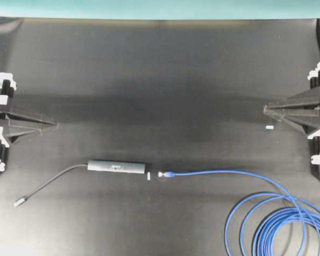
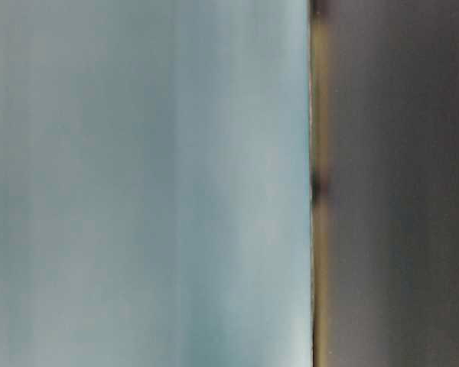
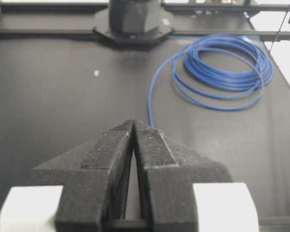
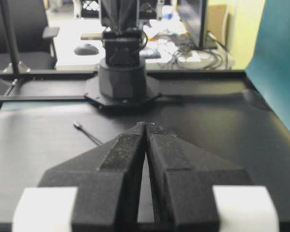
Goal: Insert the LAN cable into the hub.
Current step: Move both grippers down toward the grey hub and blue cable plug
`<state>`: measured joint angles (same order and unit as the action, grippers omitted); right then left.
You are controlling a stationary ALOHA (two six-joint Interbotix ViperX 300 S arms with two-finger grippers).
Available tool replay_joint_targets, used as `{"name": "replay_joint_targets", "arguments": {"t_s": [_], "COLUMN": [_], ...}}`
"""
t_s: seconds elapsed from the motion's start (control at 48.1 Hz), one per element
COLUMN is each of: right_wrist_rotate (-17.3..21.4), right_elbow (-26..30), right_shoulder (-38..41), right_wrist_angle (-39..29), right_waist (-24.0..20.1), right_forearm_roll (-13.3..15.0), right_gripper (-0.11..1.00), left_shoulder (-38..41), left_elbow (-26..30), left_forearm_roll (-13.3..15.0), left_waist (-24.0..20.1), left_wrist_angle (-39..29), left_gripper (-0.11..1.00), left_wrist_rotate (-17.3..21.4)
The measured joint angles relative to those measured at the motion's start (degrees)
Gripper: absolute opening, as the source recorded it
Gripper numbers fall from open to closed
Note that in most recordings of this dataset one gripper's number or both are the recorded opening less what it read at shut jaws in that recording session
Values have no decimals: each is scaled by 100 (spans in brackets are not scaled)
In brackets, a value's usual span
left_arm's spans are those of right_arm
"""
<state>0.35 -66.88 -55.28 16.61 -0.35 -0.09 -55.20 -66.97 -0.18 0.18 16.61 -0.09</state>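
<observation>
We see the slim silver-grey bar-shaped hub (image 1: 116, 166) lying flat on the black table (image 1: 160, 80), nearer the front edge than the back and a little left of the middle. Its long axis runs left to right, parallel to that front edge, and its right end faces the plug of the long thin bright-blue LAN cable (image 1: 224, 172). The plug lies just beside that end, in line with it, not touching; a small white marker (image 1: 148, 175) lies in the gap between them. From the plug the blue cable runs straight toward the right edge, then curves into loose loops at the front right corner. The hub's thin grey lead (image 1: 53, 181) leaves its left end and bends toward the front left corner, ending in a small silver plug.

The left gripper (image 1: 54, 125) sits at the left edge, the right gripper (image 1: 265, 109) at the right edge, both with black jaws pressed together and holding nothing, well apart from hub and cable. A second small white marker (image 1: 269, 127) lies near the right gripper. The table-level view shows only blur.
</observation>
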Motion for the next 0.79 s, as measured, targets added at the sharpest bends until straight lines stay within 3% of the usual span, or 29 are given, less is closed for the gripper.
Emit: {"name": "replay_joint_targets", "arguments": {"t_s": [0.104,0.416,0.79], "right_wrist_rotate": [0,193,202], "right_elbow": [9,325,1213], "right_shoulder": [53,615,2399], "right_wrist_angle": [-97,-1371,-2487], "right_waist": [26,79,-79], "right_forearm_roll": [-79,-220,-229], "right_gripper": [0,0,0], "left_shoulder": [255,563,1116], "left_elbow": [44,378,677], "left_forearm_roll": [-185,-229,-220], "left_waist": [-35,-53,-35], "left_wrist_angle": [-510,-1450,-2312], "left_gripper": [1,1,1], "left_wrist_rotate": [-132,-88,-44]}}
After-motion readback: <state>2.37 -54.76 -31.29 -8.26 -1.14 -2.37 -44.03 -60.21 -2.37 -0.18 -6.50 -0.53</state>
